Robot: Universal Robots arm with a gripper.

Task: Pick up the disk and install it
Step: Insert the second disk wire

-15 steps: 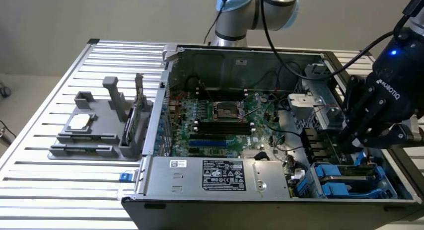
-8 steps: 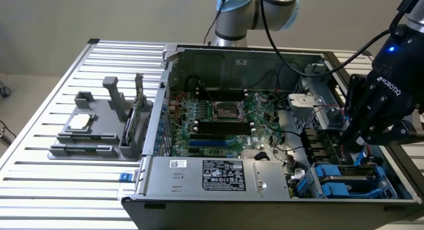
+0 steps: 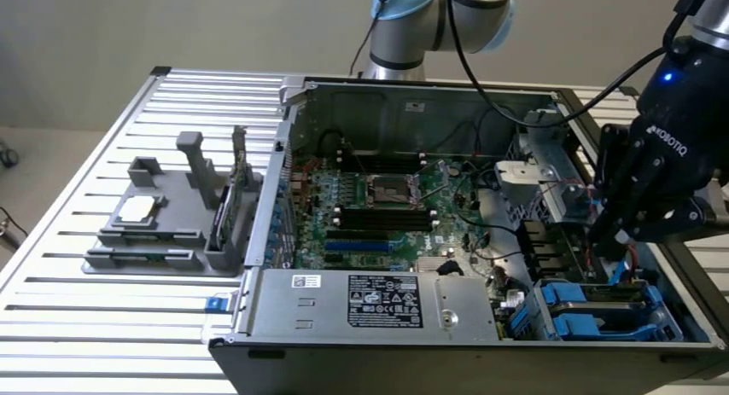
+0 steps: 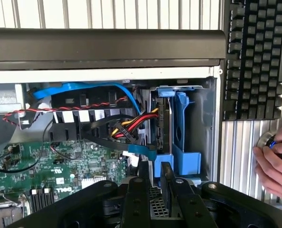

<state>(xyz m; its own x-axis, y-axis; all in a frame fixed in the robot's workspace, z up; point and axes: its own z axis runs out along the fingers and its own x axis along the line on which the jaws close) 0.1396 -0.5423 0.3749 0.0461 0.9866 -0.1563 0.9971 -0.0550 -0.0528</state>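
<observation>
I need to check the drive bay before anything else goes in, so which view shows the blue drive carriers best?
The wrist view: the blue drive carriers stand upright in the bay, close and unobstructed beyond the gripper, with cables beside them. The exterior view shows the carriers small, in the case's corner, below the gripper.

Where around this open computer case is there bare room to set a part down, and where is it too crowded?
Free: the slatted table in front of the grey fixture, and the strip behind it, up to the case wall. Crowded: inside the case, the motherboard, cables and blue drive bays, with the gripper hanging over the bays. In the wrist view, a keyboard and a hand occupy the table.
</observation>
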